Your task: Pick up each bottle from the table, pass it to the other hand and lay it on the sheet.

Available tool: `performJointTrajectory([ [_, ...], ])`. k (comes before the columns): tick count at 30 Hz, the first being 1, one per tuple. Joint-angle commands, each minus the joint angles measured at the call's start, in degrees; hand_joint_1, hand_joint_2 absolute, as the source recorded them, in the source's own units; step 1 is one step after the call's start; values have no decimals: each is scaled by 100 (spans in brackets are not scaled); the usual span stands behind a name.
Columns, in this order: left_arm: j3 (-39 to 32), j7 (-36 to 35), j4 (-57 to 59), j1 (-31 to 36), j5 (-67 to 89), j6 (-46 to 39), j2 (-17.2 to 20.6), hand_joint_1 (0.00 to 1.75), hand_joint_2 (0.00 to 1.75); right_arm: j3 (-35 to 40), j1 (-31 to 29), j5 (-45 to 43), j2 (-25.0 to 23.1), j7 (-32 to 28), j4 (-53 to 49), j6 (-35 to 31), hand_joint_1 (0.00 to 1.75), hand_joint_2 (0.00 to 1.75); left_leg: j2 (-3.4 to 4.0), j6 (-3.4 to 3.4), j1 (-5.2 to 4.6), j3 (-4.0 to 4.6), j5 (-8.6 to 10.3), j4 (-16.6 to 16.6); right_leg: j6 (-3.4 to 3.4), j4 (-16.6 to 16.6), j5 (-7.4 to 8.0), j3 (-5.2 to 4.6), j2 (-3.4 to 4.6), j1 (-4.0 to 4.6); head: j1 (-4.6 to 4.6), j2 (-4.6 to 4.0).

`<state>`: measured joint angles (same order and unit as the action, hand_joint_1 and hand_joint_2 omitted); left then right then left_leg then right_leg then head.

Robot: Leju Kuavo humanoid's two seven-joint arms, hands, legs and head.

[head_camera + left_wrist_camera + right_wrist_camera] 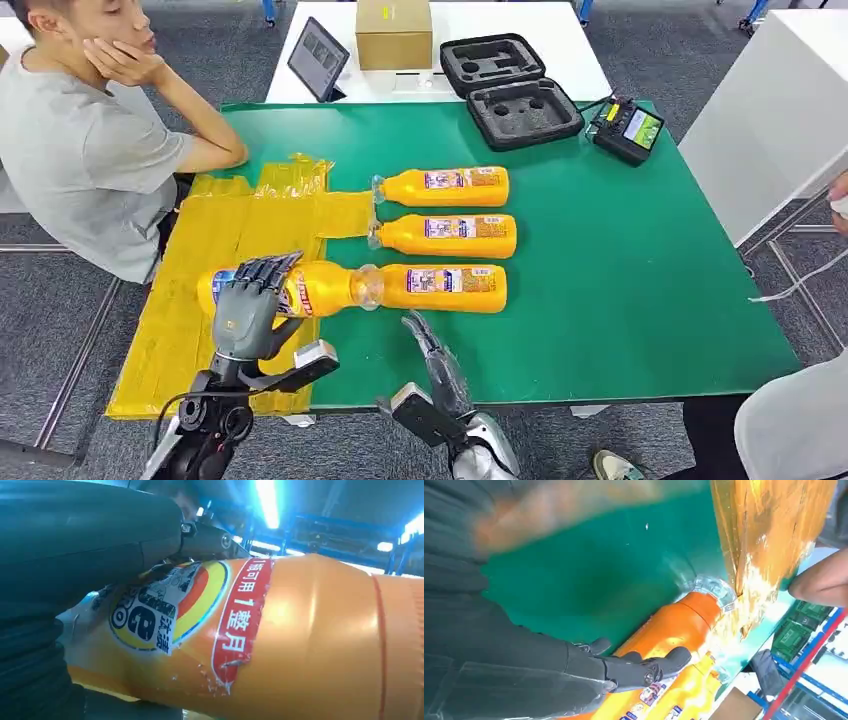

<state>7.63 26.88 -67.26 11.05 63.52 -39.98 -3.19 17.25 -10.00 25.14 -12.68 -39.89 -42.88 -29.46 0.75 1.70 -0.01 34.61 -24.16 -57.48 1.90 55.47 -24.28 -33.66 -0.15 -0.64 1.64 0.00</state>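
Gripping the orange bottle (300, 288) above the yellow sheet (190, 330), the left hand (248, 305) is needing to lower it flat before releasing, while the right hand (428, 345) is hovering loose-fingered and empty nearby.

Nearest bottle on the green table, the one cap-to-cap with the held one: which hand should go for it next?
Right, probably. The right hand hangs open just short of that nearest bottle. The left hand is busy, gripping another bottle over the yellow sheet.
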Motion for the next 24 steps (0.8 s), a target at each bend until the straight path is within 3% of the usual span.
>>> performJointTrajectory([
  [1, -339, -1087, 1739, 844, 928, -2, 166, 175, 175, 46, -271, -123, 25, -11, 437, 132, 0, 175, -11, -9, 2, -19, -1, 7, -7, -4, -4, 20, -5, 1, 2, 0],
  [8, -206, -1600, 2338, 1239, 1344, -2, 285, 175, 175, 119, -391, -214, -23, -11, 624, 200, 0, 175, -11, -9, 6, -16, 1, 2, -7, -2, -5, 20, -5, 4, 0, 0],
  [10, -100, -1909, 2988, 1467, 1491, -2, 346, 175, 175, 145, -428, -271, -29, -11, 686, 207, 0, 175, -7, -11, 5, -19, 0, 3, -7, -1, -5, 22, -1, 4, 0, 0],
  [16, -4, -1784, 3365, 1647, 1223, -2, 375, 175, 175, 208, -445, -360, -10, -11, 728, 233, 0, 175, -12, -13, 7, -20, -1, 2, -9, 0, -7, 22, -4, 5, 2, 0],
  [19, 4, -1693, 3448, 1647, 1094, 92, 341, 164, 175, 235, -486, -370, -13, -11, 768, 247, 0, 175, -11, -9, 3, -12, 3, 3, -5, -1, -5, 14, -6, 2, 0, 0],
  [20, 7, -1685, 3450, 1638, 1085, 86, 334, 159, 175, 235, -494, -373, -12, -11, 774, 249, 0, 175, -16, -13, 7, -24, -2, 2, -9, -1, -9, 28, -8, 6, 0, 0],
  [21, 53, -1632, 3493, 1646, 1044, 115, 335, 136, 175, 246, -508, -401, -13, -11, 793, 248, 0, 175, -5, -8, 2, -8, 3, 2, -4, 0, -3, 10, -2, 1, 2, 0],
  [23, 42, -1542, 3536, 1656, 890, 269, 311, 134, 175, 258, -524, -425, -11, -11, 809, 254, 0, 175, -7, -12, 8, -18, -3, -2, -9, 1, -7, 21, 0, 6, 2, 0],
  [24, 40, -1449, 3594, 1677, 751, 417, 291, 80, 175, 244, -542, -461, -9, -11, 838, 265, 0, 175, -8, -9, 5, -9, 2, 0, -5, 0, -3, 12, -4, 4, 0, 0],
])
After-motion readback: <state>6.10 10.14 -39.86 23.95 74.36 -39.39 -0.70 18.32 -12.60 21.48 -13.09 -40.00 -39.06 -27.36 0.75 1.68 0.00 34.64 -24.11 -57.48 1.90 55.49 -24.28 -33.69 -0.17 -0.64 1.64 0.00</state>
